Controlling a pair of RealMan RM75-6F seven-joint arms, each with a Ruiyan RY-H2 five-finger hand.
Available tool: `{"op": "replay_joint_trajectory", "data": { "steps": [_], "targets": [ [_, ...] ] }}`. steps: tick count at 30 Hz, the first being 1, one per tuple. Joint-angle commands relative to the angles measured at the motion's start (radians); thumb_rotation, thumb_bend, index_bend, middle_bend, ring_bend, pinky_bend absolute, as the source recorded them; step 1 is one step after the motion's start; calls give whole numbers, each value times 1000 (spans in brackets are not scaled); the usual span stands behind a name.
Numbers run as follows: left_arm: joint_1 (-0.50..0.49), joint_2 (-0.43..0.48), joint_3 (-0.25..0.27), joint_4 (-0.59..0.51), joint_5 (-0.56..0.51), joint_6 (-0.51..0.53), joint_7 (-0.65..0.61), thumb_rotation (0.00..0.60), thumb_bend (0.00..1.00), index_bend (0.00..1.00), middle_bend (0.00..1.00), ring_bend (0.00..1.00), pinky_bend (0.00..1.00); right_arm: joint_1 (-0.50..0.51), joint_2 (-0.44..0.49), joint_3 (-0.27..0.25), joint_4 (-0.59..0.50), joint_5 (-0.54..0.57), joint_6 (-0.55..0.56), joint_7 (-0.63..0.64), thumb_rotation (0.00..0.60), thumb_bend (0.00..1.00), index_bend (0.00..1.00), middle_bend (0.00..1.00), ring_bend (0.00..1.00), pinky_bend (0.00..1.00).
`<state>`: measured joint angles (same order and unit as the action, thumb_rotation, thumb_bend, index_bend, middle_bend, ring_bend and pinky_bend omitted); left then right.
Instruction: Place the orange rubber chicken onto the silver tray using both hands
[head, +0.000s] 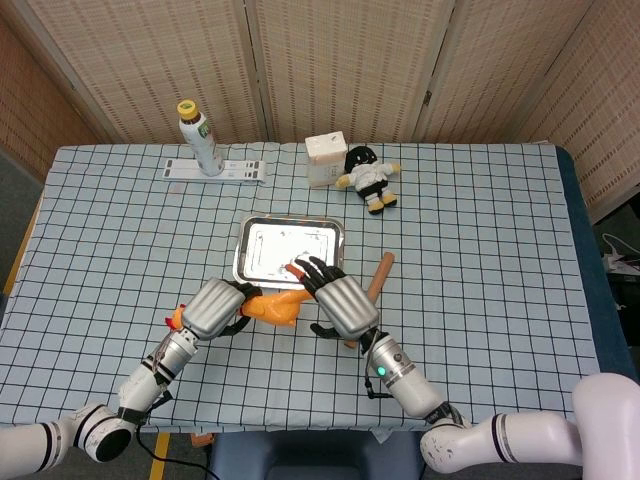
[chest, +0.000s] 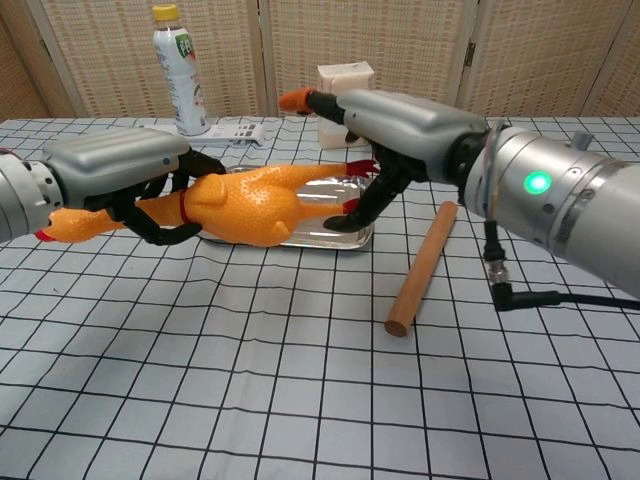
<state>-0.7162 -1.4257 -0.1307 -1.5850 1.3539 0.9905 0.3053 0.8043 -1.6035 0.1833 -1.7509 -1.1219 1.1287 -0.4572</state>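
Observation:
The orange rubber chicken (head: 272, 308) (chest: 245, 205) hangs level just above the table, its legs reaching over the front edge of the silver tray (head: 288, 246) (chest: 335, 237). My left hand (head: 213, 308) (chest: 110, 165) grips its neck, and the head sticks out to the left. My right hand (head: 345, 305) (chest: 410, 120) is at the tail end with fingers stretched over the tray. It does not hold the legs between thumb and fingers. One foot lies on a fingertip.
A wooden stick (head: 381, 267) (chest: 420, 270) lies right of the tray, close under my right hand. At the back stand a bottle (head: 200, 138) (chest: 178, 70), a white strip (head: 215, 168) (chest: 230, 132), a box (head: 325, 158) (chest: 335, 78) and a plush doll (head: 368, 178).

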Motion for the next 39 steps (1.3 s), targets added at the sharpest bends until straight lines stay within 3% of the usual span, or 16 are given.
{"op": "replay_joint_trajectory", "data": {
  "steps": [1,9,16,20,22,26,27,29,33,39],
  "targets": [
    [-36,-5,-30,68,6,-30,-58,600,780,751,743,578,549,-60,77,-11,-19,-80,59,84,600,144,0,0,0,0],
    [-137,-128,-69,290,22,-108,-169,600,772,751,744,578,525,-137,206,-26,1,-143,87,218,600,142,0,0,0,0],
    [-241,-318,-75,645,51,-174,-312,600,755,740,738,578,522,-149,251,-28,56,-142,39,263,600,141,0,0,0,0],
    [-284,-405,-61,842,77,-195,-408,600,740,681,696,570,513,-146,256,-23,100,-124,5,274,600,142,0,0,0,0],
    [-300,-440,-52,921,87,-206,-468,600,713,588,645,549,506,-144,256,-17,118,-113,-10,283,600,141,0,0,0,0],
    [-318,-477,-27,1012,110,-228,-581,600,594,281,474,443,495,-141,253,-2,146,-91,-36,312,600,141,0,0,0,0],
    [-320,-484,-22,1028,114,-227,-603,600,566,167,403,397,493,-140,251,1,152,-88,-42,317,600,141,0,0,0,0],
    [-324,-496,-15,1058,117,-238,-636,600,531,41,281,303,480,-139,246,3,163,-83,-52,326,600,142,0,0,0,0],
    [-329,-487,-13,1061,114,-247,-695,600,444,0,26,60,359,-140,243,2,168,-81,-62,321,600,142,0,0,0,0],
    [-313,-456,-21,1019,115,-170,-742,600,390,0,0,0,242,-154,252,2,141,-85,-44,299,600,141,0,0,0,0]
  ]
}}
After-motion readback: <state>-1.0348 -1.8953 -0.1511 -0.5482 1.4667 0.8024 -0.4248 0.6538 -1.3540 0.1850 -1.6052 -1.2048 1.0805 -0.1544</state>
